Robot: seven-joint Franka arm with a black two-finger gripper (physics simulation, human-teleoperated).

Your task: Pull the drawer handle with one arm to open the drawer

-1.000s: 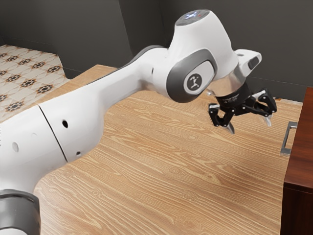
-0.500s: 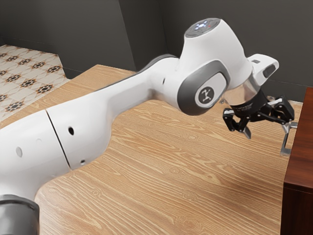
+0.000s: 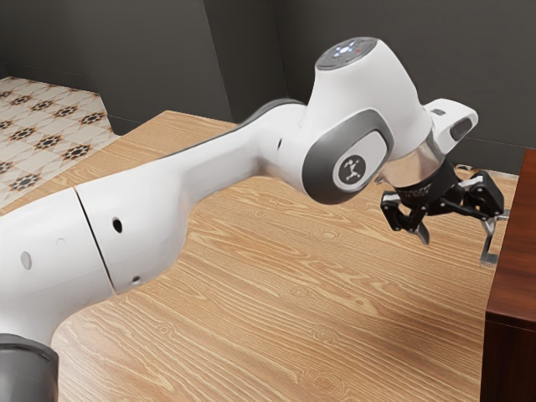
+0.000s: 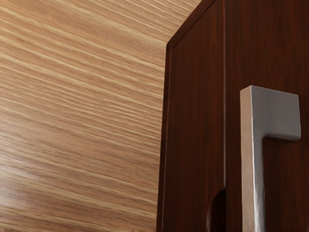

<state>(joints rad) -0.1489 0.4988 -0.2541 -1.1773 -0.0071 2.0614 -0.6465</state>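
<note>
Reach at drawer handle, shown from the side and from the wrist. Stretching in from the exterior view's left as a white arm [image 3: 209, 193], passing above the light wooden table [image 3: 276, 301] toward the exterior view's right. Carrying the black gripper [image 3: 459, 229] low over the far right part of the table, just beside the dark wooden cabinet [image 3: 512, 276] standing at the exterior view's right edge. Holding the fingers [image 3: 419, 228] spread wide apart, pinching nothing. Bringing the finger nearer the cabinet right up to the far end of the grey metal handle [image 3: 492, 244]; touching or not, impossible to tell. Leaving the other finger to the left, over bare table, apart from the handle. Presenting the handle as a slim bracket-shaped bar, standing off the cabinet's face and running along it from far to near. Facing, in the wrist view, the dark red-brown drawer front [image 4: 193, 121] close up, with one bent end of the handle lying just ahead of the hand and the table's grain running alongside. Showing a thin straight seam on the front beside the handle; drawer still closed. Backing the scene with a dark grey wall [image 3: 151, 50] and, at the far left, a patch of patterned floor tiles [image 3: 42, 126].
</note>
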